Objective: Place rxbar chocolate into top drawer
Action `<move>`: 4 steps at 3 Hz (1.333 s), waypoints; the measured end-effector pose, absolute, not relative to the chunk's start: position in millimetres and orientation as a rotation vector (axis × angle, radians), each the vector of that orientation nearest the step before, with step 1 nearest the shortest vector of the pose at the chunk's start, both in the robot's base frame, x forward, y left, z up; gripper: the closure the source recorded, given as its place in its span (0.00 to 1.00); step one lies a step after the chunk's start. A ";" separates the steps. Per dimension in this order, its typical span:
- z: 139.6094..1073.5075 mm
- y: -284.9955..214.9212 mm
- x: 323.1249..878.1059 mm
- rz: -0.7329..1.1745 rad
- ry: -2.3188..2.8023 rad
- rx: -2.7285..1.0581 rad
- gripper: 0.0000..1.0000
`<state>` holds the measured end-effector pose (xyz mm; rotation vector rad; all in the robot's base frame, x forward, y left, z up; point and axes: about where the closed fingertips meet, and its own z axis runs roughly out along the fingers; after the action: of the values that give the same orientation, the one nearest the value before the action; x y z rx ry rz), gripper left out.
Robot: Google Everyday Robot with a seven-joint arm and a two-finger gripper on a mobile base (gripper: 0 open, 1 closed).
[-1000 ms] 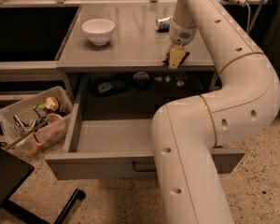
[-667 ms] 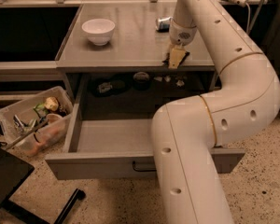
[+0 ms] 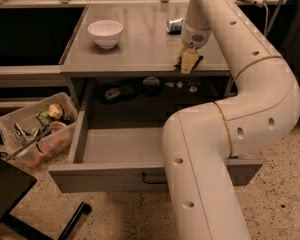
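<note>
The rxbar chocolate (image 3: 180, 64) shows as a small black strip on the grey desk top, right at its front edge and mostly hidden under my gripper. My gripper (image 3: 189, 62) points down and rests on or just above the bar. The top drawer (image 3: 79, 130) is pulled out wide below the desk. Its grey floor is bare toward the front, and its dark handle (image 3: 151, 179) is on the front panel. My arm covers the drawer's right half.
A white bowl (image 3: 105, 32) stands at the desk's back left and a blue-and-silver soda can (image 3: 174, 25) lies behind the gripper. Small dark items (image 3: 118, 92) sit in the shaded back of the drawer. A plastic bin (image 3: 36, 129) of clutter stands on the floor to the left.
</note>
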<state>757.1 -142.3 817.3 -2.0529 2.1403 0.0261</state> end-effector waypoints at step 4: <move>817.5 -142.3 757.0 0.026 2.140 -2.053 1.00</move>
<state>757.0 -142.3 817.5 -2.0528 2.1401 0.0259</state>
